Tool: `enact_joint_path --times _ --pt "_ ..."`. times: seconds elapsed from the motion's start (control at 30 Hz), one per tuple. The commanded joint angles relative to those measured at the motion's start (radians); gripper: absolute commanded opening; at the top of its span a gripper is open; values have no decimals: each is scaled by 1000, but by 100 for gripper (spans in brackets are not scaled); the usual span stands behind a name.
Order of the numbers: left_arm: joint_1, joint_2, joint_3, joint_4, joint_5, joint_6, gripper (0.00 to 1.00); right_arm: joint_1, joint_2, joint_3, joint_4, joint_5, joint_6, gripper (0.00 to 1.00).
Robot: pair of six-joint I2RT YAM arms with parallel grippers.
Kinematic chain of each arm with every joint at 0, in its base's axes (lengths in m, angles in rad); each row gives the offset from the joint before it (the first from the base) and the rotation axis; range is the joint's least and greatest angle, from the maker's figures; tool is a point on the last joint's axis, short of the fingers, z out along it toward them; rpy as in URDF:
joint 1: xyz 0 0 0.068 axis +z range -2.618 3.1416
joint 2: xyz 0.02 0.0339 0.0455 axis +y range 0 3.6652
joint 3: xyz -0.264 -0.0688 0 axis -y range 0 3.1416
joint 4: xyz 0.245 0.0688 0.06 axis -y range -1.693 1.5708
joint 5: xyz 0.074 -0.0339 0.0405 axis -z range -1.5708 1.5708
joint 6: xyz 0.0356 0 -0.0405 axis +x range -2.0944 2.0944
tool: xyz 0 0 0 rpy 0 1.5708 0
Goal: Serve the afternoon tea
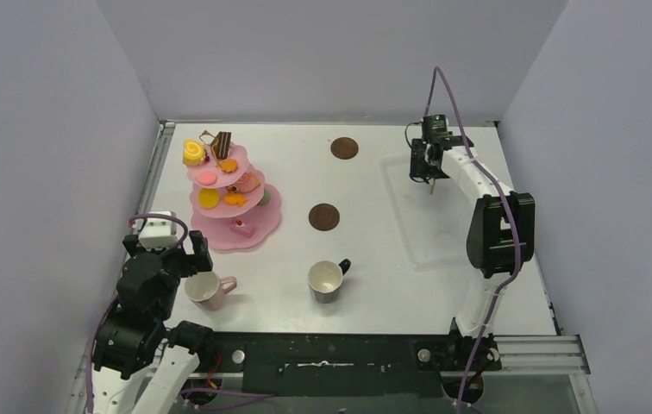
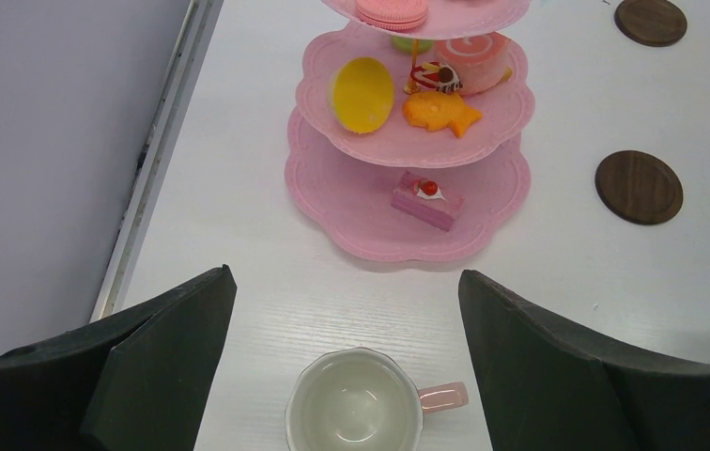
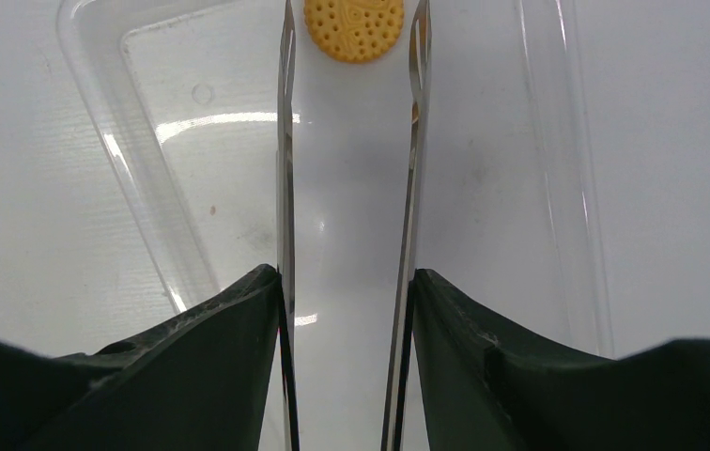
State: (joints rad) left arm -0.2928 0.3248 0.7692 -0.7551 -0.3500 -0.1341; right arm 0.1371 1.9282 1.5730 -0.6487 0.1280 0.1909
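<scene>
The pink three-tier stand (image 1: 264,220) holds several toy pastries and stands at the left; it also shows in the left wrist view (image 2: 332,202). My left gripper (image 1: 182,259) (image 2: 344,277) is open and empty, just above the pink mug (image 1: 206,289) (image 2: 356,406), which stands upright. The grey mug (image 1: 327,281) stands at the front centre. Two brown coasters (image 1: 345,148) (image 1: 324,216) lie bare. My right gripper (image 1: 429,168) (image 3: 347,272) holds the metal tongs (image 3: 285,141), whose tips flank a yellow round biscuit (image 3: 354,28).
The clear plastic tray (image 1: 409,246) (image 3: 145,178) lies at the right under the right gripper and the tongs. Grey walls close in the table on the left, back and right. The near coaster (image 2: 640,186) lies right of the stand.
</scene>
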Motion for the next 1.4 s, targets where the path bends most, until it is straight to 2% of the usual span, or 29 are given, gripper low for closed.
enact_joint_path --times 0.0,0.63,1.03,1.37 --pt "8 13 5 63 11 10 88 -11 9 23 56 -7 1 51" --pt "9 17 8 65 16 11 88 -34 8 -31 73 -64 34 51" --pt "9 14 8 62 15 10 88 -35 -14 -30 50 -54 25 43" --pt "9 11 6 59 13 11 88 -3 -107 -79 17 -60 35 41"
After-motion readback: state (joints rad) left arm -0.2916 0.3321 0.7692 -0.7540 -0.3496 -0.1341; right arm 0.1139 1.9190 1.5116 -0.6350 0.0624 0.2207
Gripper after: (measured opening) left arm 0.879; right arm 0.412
